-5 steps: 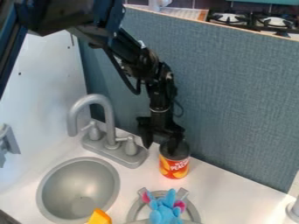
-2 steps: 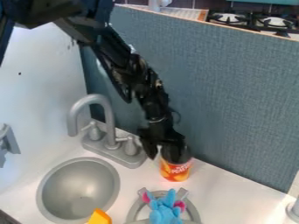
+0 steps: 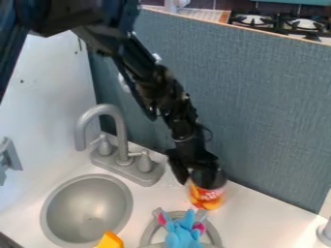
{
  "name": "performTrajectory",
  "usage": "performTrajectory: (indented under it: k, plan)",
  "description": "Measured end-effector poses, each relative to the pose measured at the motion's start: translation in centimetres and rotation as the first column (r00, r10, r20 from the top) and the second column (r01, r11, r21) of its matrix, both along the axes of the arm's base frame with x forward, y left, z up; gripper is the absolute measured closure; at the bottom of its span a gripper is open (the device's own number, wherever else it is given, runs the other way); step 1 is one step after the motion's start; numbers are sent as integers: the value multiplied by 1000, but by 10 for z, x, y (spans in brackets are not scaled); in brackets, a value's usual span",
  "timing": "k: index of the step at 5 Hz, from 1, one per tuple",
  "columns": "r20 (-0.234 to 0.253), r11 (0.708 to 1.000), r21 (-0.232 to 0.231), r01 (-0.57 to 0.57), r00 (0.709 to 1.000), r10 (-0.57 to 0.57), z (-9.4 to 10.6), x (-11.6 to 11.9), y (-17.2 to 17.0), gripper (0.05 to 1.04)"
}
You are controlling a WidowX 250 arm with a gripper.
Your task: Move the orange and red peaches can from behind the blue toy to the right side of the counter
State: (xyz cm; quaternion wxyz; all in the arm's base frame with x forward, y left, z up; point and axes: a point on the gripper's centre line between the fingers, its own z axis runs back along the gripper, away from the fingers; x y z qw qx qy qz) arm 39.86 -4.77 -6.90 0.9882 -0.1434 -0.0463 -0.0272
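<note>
Camera view, from above: my black two-finger pincer [image 3: 194, 178] is at the top of a red-and-yellow cylindrical can with a dark upper part [image 3: 207, 194], upright on the white bench [image 3: 259, 223]. I cannot tell whether it is apart, together or clamped. Light, level contact suits this tall can; low pressure near its rim limits tipping towards the blue plush toy with pink ears [image 3: 183, 236] just beside it.

You're looking at a brightly lit scene. The white counter [image 3: 262, 218] shines palest toward the lower right, while the sink basin [image 3: 87, 208] at lower left carries soft, muted shading. Toward the upper left, the black arm [image 3: 123, 46] sinks into deep darkness, and the can's label [image 3: 207, 196] looks smeared.
</note>
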Motion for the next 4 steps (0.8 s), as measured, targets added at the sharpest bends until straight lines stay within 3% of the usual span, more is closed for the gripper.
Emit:
performTrajectory:
  k: [2,4]
  plan:
    - [39,988,-137,72,997,-68,-4,20,-53,84]
    - [72,971,-175,164,985,-154,-1,11,-103,84]
